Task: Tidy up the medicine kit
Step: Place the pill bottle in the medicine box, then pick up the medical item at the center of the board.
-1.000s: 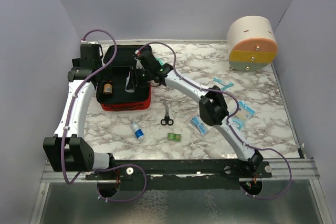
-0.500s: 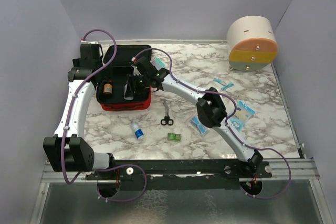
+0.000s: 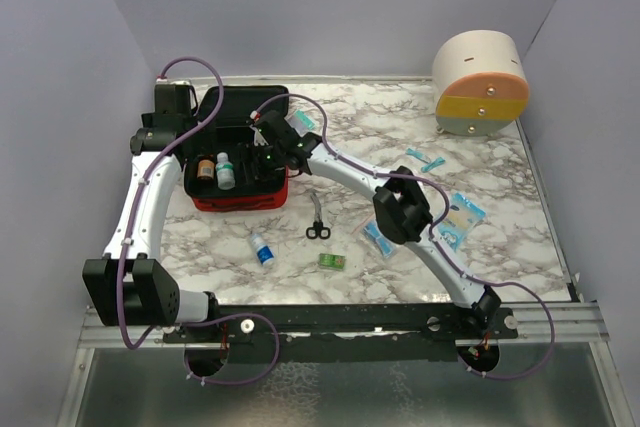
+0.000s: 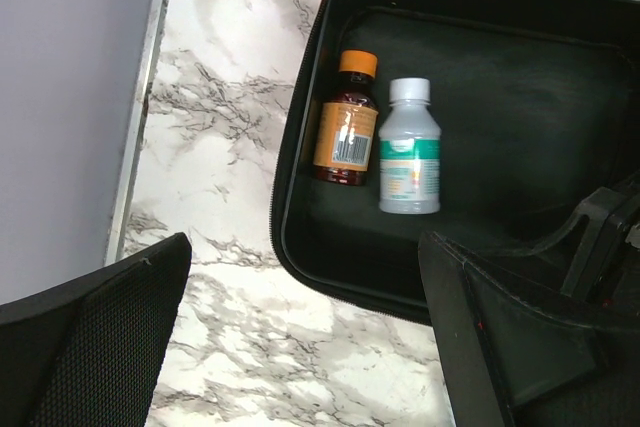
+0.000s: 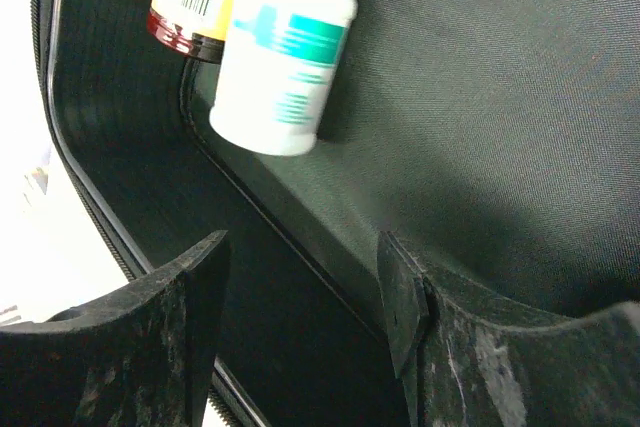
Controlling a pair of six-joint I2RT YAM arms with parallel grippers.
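The medicine kit (image 3: 240, 200), a red case with a black inside, lies open at the back left of the table. Inside it a brown bottle with an orange cap (image 4: 346, 129) and a white bottle with a green label (image 4: 408, 152) lie side by side. My right gripper (image 3: 260, 155) hovers low inside the kit (image 5: 480, 97), open, with nothing between its fingers. The white bottle (image 5: 285, 57) lies free just beyond its tips. My left gripper (image 4: 305, 244) hangs wide open and empty over the kit's left rim (image 4: 276, 209).
On the marble in front of the kit lie a small bottle with a blue label (image 3: 261, 249), black scissors (image 3: 317, 223) and a green packet (image 3: 332, 261). Blue packets (image 3: 464, 215) lie to the right. A round drawer container (image 3: 480, 82) stands at the back right. The left wall (image 4: 70, 97) is close.
My right gripper lowered the white bottle into the kit, opened and drew back slightly right; the bottle now lies beside the brown one. The left arm has not moved.
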